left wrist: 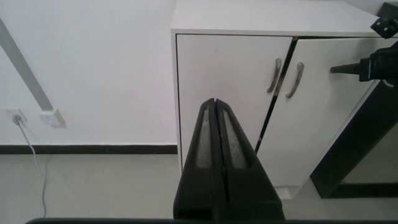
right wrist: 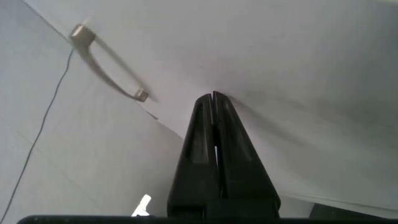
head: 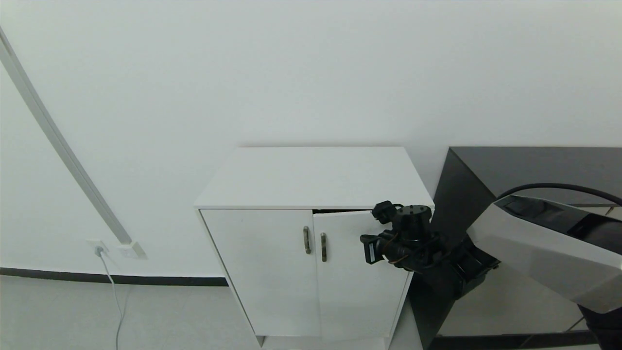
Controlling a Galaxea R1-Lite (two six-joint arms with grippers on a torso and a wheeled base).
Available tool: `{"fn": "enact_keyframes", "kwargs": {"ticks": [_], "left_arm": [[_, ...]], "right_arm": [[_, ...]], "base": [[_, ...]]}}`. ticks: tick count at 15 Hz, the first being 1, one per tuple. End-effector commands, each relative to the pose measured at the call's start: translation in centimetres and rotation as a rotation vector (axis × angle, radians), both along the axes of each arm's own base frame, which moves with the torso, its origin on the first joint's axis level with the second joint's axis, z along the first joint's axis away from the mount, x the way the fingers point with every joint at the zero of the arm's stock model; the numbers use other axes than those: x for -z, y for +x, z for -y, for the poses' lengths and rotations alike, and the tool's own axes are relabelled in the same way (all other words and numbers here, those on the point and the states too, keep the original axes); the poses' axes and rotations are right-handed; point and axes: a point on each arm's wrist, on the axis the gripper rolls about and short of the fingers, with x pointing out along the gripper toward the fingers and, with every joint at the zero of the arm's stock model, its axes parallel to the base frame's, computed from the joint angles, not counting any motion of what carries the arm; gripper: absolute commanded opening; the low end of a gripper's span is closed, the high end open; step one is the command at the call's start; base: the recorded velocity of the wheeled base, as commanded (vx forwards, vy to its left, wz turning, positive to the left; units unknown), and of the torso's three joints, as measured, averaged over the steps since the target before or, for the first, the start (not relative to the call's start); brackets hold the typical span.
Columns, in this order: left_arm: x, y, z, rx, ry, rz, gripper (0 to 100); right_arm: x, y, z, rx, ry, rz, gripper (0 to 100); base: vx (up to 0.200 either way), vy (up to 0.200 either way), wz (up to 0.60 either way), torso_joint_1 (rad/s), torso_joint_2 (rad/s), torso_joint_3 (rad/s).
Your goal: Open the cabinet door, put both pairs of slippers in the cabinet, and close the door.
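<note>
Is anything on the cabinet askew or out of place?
Yes. The right door sits slightly ajar: a dark gap shows under the cabinet top, while the left door lies flush. The shut right gripper is close to the right door.

- The cabinet is plain white all over, top and both doors, with no pattern.
- The two door handles are dull silver-grey metal.
- A thin dark line runs along the top edge of the right door.
- The right hand is black.
- The left hand is black, with paler grey strips along its fingers.
- The wall is plain white.
- The skirting strip is black.
- The floor is pale grey.
- The slanting cable duct is light grey-white.
- The wall socket is white, its cable light grey.
- The unit beside the cabinet is matte dark grey.
</note>
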Motion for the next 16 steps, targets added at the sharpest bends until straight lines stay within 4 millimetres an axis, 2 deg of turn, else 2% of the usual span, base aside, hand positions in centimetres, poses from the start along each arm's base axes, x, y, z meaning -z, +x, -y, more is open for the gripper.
{"fn": "enact_keyframes", "kwargs": {"ticks": [1, 11, 13, 16], "left_arm": [[0.0, 0.0, 0.0, -0.001, -0.001, 0.000, 0], [0.0, 0.0, 0.0, -0.001, -0.001, 0.000, 0], [0.0, 0.0, 0.0, -0.001, -0.001, 0.000, 0], [0.0, 0.0, 0.0, -0.001, -0.001, 0.000, 0]], "right_arm": [[0.2, 0.4, 0.5, 0.014, 0.000, 0.000, 0], [-0.2, 1.0, 0.8, 0.026, 0.008, 0.014, 0], [-0.4, 0.2, 0.6, 0.025, 0.001, 0.010, 0], [-2.0, -1.5, 1.3, 0.057, -0.019, 0.031, 0]], "base": [[0.000, 0.000, 0.00, 0.000, 0.00, 0.000], [0.000, 0.000, 0.00, 0.000, 0.00, 0.000], [0.000, 0.000, 0.00, 0.000, 0.00, 0.000], [0.000, 0.000, 0.00, 0.000, 0.00, 0.000]]}}
